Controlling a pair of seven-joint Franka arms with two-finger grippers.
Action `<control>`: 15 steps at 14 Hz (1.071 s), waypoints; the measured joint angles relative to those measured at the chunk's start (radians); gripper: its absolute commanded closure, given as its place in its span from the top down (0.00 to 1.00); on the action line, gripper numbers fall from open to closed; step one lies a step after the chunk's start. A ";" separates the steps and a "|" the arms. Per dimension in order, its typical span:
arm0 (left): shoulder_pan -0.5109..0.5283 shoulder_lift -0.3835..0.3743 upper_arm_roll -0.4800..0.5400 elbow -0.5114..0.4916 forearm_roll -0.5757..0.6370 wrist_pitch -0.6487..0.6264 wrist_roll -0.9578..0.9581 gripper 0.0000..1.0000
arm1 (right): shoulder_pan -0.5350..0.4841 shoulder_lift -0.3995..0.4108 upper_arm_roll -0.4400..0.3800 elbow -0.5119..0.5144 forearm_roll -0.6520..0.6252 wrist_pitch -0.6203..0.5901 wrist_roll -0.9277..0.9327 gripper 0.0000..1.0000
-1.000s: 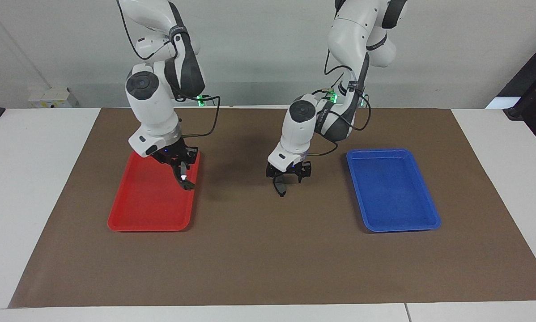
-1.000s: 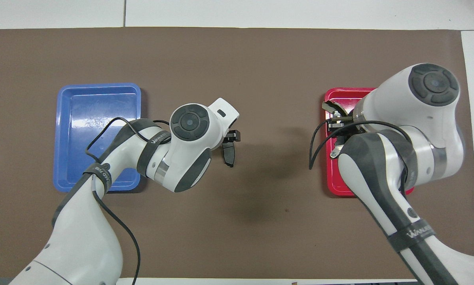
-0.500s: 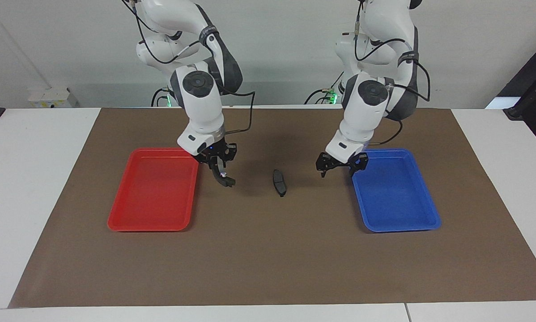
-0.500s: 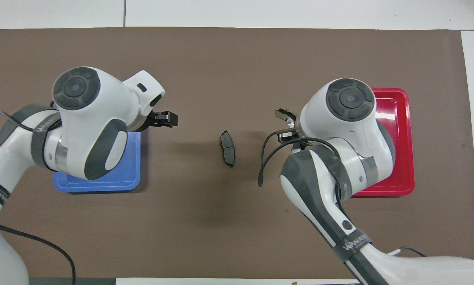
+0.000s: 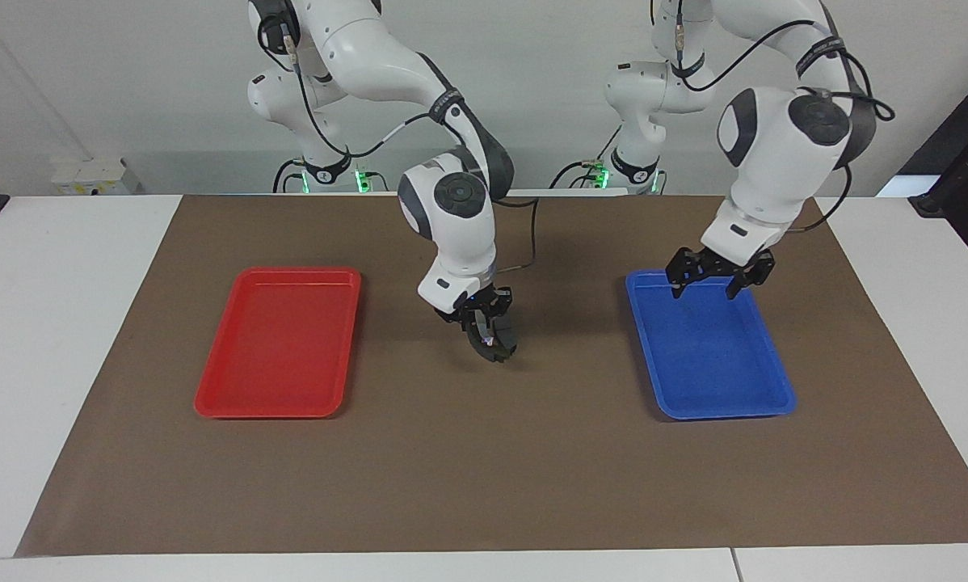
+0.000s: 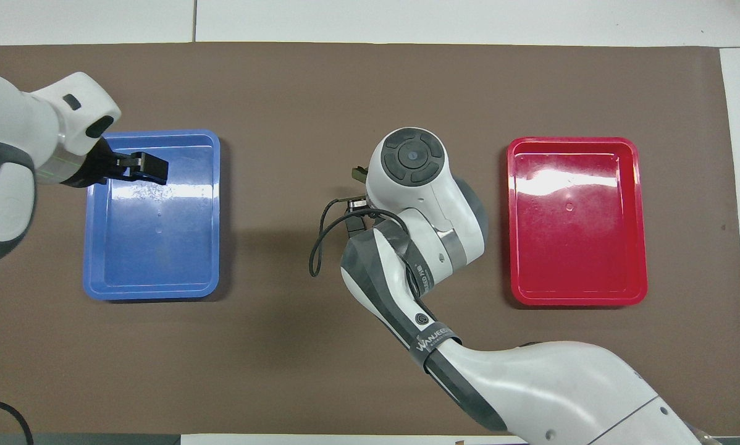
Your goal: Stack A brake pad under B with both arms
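My right gripper (image 5: 485, 325) is shut on B (image 5: 496, 347), the black crescent piece, and holds it low over the middle of the brown mat (image 5: 484, 469). One end of B (image 6: 359, 175) pokes out past the right wrist in the overhead view. The A brake pad cannot be told apart from B and the gripper in the facing view, and the right wrist hides it from above. My left gripper (image 5: 704, 289) hangs open over the blue tray (image 5: 767, 400), at the end farther from the robots, with nothing between its fingers (image 6: 154, 167).
A red tray (image 5: 209, 404) lies on the mat toward the right arm's end of the table, and the blue tray (image 6: 212, 247) toward the left arm's end. Nothing lies in either tray. White table (image 5: 56, 323) borders the mat.
My right gripper has carried B from over the red tray to the mat's middle, where the A brake pad lay. My left gripper has drawn away from that pad to over the blue tray.
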 measured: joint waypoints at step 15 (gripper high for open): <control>0.122 -0.026 -0.004 0.202 0.002 -0.374 0.155 1.00 | 0.062 0.030 0.001 -0.064 0.000 0.079 -0.018 0.00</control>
